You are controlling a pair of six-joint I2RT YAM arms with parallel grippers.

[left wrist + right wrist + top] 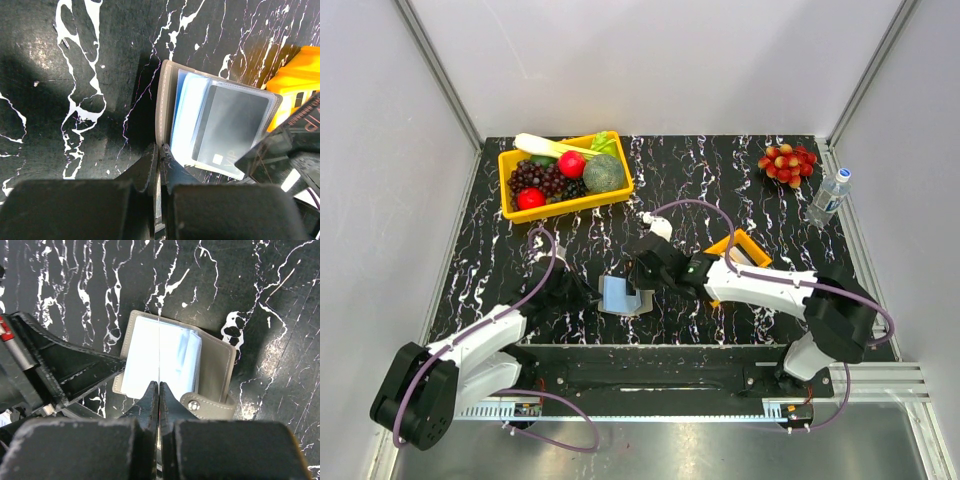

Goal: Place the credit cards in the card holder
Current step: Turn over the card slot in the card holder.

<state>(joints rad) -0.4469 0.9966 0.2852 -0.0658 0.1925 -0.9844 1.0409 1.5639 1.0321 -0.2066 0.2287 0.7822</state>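
We see left gripper (160, 154) clamped on holder (166, 105) corner. Right gripper (159, 390) pinches a card (159, 340) edge-on, right over the open pockets. Dark card (230, 125) sits inside.

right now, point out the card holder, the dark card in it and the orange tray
card holder (216, 362), right wrist view, taupe outer flap
dark card (232, 125), left wrist view, middle of its face
orange tray (297, 75), left wrist view, its side wall
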